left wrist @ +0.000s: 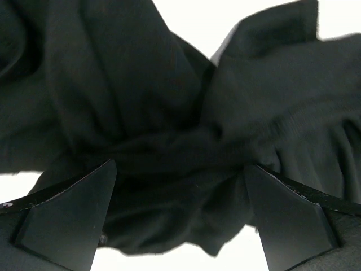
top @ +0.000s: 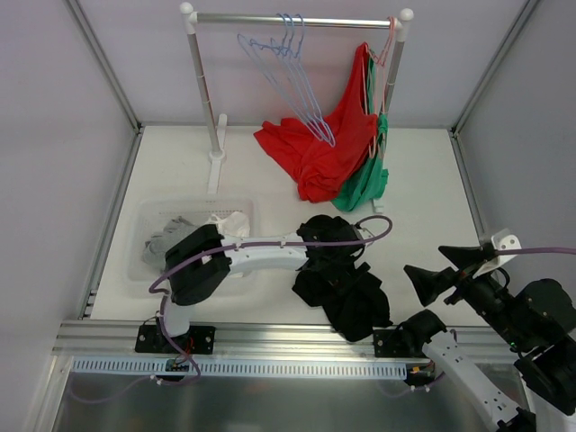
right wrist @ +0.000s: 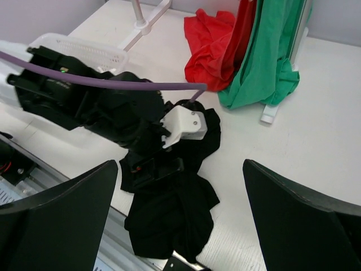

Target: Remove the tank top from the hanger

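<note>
Left wrist view: my left tool (left wrist: 177, 166) is spread wide, the black tank top (left wrist: 169, 113) bunched between its fingers, crumpled on the bench (top: 423, 189) before the rack (top: 203, 81). My right tool (right wrist: 180, 165) hangs released.

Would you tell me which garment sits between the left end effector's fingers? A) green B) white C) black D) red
C: the black garment fills the left wrist view between the fingers of the left end effector, while the red garment and green garment hang at the rack.
</note>
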You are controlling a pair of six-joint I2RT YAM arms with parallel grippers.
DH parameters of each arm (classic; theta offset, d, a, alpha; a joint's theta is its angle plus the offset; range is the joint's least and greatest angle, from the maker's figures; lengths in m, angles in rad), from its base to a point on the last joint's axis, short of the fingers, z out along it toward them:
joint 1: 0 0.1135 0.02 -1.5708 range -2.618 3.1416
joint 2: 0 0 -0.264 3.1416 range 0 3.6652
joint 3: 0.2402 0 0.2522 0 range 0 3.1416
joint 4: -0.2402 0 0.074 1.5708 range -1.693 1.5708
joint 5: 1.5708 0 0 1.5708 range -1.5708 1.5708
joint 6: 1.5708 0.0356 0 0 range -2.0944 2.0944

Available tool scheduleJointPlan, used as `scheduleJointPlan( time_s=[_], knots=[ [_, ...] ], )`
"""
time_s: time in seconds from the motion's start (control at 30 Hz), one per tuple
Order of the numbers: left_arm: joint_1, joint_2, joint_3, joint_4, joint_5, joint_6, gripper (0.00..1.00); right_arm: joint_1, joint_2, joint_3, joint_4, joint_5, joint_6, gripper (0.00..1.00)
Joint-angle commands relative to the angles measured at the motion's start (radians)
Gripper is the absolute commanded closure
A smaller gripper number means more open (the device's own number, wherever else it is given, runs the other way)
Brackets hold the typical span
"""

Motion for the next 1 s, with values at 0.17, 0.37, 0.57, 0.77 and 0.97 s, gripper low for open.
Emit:
scheduleJointPlan(
  time_s=[0.17,0.37,0.57,0.77,0.97],
  knots=[
    [-0.006,0.178,0.074,0.056,0.017,-0.036,0.01,-0.003,-0.018,-0.060,-0.016,-0.100,0.012,0.01],
    [-0.015,0.183,0.013,0.072,0.040,-0.087,0.58,-0.003,-0.035,-0.080,0.015,-0.105,0.015,0.00],
    [-0.020,0.002,-0.084,0.069,-0.053,-0.103,1.00,-0.003,-0.061,-0.092,0.032,-0.088,0.009,0.00],
    [-0.020,-0.263,-0.118,0.042,-0.200,-0.091,1.00,-0.002,-0.065,-0.113,0.067,-0.069,-0.007,0.00],
    [-0.020,-0.453,-0.043,-0.067,-0.376,-0.071,1.00,-0.002,-0.065,-0.120,0.084,-0.071,-0.005,0.01]
  ],
)
